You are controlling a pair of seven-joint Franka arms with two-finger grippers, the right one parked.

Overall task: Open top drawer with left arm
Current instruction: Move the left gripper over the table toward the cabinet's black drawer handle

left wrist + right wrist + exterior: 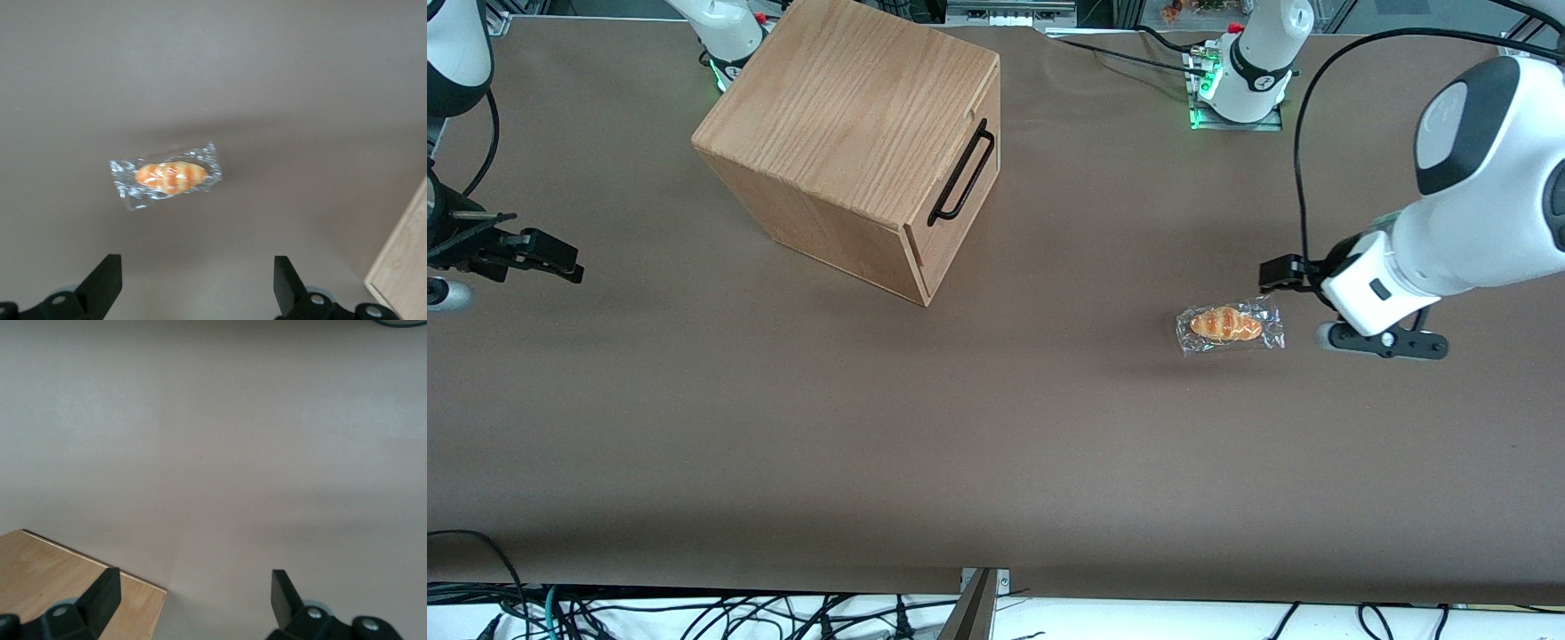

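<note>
Top drawer (959, 191) shut, flush w/ the wooden box (854, 133), black bar handle (963, 174) on its front.

Left arm (1467, 204) is partly cut off by the frame edge; its gripper (197, 283) hangs above the table (996, 444) w/ fingers wide apart, gripping nothing, just beside a wrapped bread roll (1229, 325), well apart from the box. Wrist cam only catches a box corner.

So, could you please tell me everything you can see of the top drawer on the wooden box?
The top drawer is the upper light-oak front of the cube-shaped wooden box, which sits turned at an angle on the brown table. It looks shut, flush with the box. A long thin black bar handle runs along it. Nothing touches it; the left arm's hand, open, hangs over a wrapped pastry.
</note>
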